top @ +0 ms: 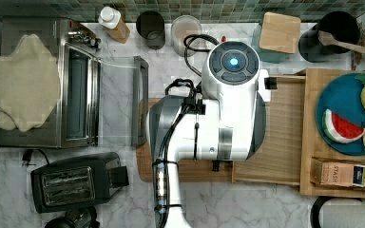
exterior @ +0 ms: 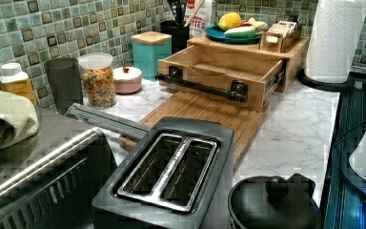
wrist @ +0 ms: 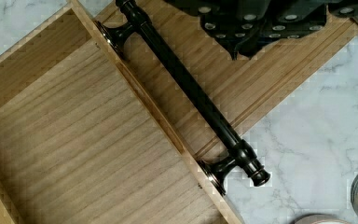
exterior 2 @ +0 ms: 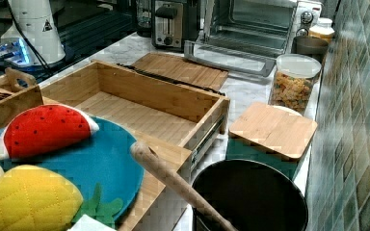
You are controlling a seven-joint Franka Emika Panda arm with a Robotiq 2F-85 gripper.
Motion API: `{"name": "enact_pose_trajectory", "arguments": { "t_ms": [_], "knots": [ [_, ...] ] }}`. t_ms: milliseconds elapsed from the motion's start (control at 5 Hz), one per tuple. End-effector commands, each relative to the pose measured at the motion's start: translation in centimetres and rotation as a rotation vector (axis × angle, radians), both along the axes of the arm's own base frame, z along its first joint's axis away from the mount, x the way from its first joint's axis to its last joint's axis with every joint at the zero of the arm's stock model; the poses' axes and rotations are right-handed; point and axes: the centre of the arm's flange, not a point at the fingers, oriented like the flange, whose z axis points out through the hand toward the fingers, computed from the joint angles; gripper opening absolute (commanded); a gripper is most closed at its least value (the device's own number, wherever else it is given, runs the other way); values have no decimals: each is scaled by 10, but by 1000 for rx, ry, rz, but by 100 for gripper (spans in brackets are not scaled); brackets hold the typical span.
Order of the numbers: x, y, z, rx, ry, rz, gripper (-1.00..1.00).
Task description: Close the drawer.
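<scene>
Panda's gripper [wrist: 256, 32], fingers closed, hangs above the cutting board [wrist: 242, 93] just outside the black bar handle [wrist: 186, 88] fronting the pulled-out drawer [wrist: 74, 154], its box lying beyond.

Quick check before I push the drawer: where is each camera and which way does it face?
Top view: overhead, looking down; arm covers the drawer.
Left view: low by the toaster, facing the drawer's handle.
Right view: beside the plate, facing the toaster.
Wrist view: straight down on handle; hand at edge.
All share the drawer.
</scene>
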Motion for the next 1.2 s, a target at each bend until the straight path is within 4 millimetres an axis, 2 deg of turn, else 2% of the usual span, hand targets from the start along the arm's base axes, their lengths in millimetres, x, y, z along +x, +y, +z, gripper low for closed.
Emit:
{"name": "enact_pose_trajectory", "arguments": {
  "t_ms": [200,400,800,1200],
  "knots": [
    [0,0,0,-1,0,0,-100],
    [-7,5,-8,4,-46,142,-100],
    [-22,46,-31,33,-37,401,-100],
    [-31,62,-83,31,-53,542,-100]
  ]
}}
